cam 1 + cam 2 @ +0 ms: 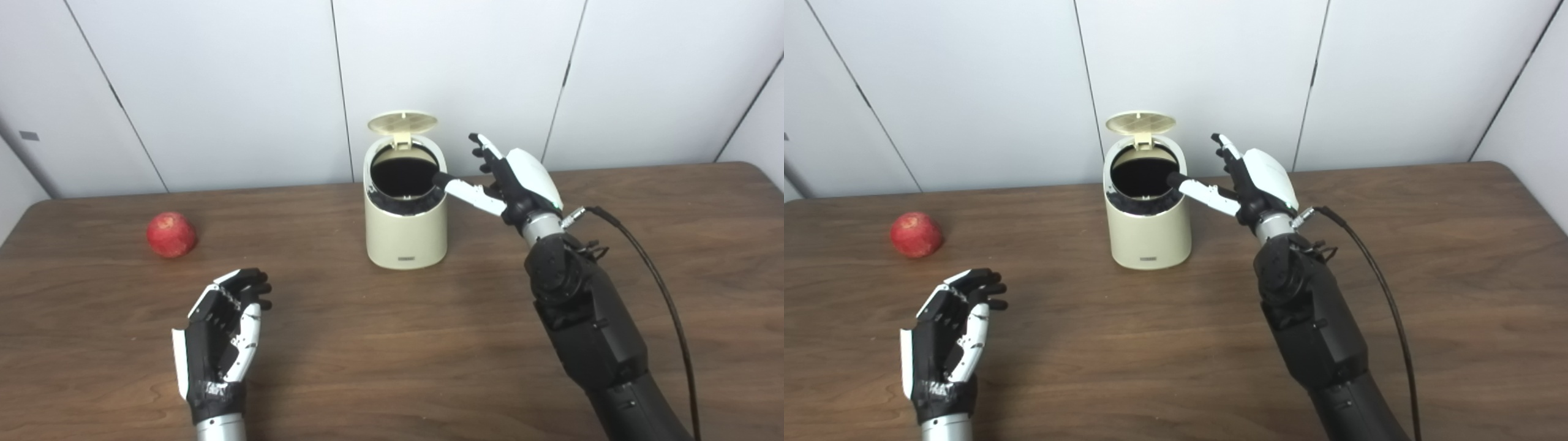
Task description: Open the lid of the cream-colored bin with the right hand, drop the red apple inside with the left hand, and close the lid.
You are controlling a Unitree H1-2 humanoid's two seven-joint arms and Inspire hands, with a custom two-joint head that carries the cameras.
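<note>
The cream-colored bin (406, 236) stands mid-table with its round lid (402, 121) tipped up and back, showing a dark inside. My right hand (511, 180) is open just right of the bin, its thumb reaching to the bin's right rim. The red apple (171, 234) lies on the table at the far left. My left hand (223, 331) is mostly closed and empty, palm up, near the front, below and right of the apple.
The brown wooden table (380, 343) ends at a white panelled wall behind the bin. A black cable (649, 269) runs from my right wrist down over the table's right side.
</note>
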